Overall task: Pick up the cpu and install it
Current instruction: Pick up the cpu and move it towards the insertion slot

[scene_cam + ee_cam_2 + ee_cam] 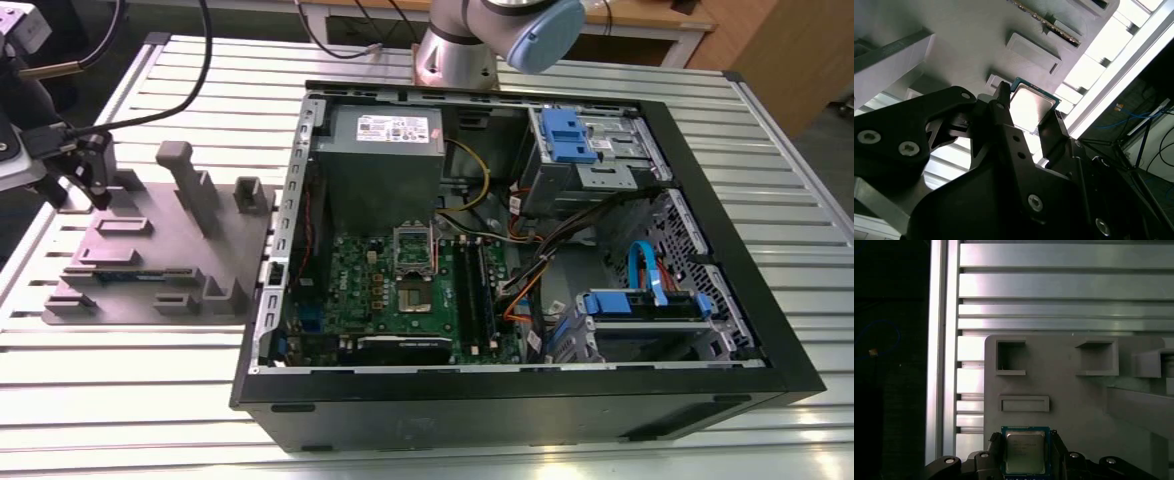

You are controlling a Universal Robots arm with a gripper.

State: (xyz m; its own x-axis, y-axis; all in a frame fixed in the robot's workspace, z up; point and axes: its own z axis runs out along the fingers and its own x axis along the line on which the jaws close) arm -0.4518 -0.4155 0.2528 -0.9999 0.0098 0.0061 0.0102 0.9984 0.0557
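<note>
The cpu (1025, 452), a small square chip with a shiny metal top and a green rim, sits between my gripper's (1026, 455) two black fingers (995, 450), which press its opposite edges. In the second wrist view the cpu (1031, 102) shows its bright lid between the fingertips of the gripper (1026, 112). The gripper (83, 195) hangs over the far corner of the grey parts fixture (147, 250), at the exterior view's left. The green motherboard (400, 285) lies inside the open computer case (534, 385), its socket (414, 262) with the metal frame raised.
The fixture (1079, 405) has several recessed pockets and upright posts (187, 185). A thin memory stick (1049, 22) stands in one of its slots. Inside the case are a grey power supply (380, 135), blue drive bays (567, 135) and loose cables (574, 235). Everything rests on a slatted aluminium table (134, 360).
</note>
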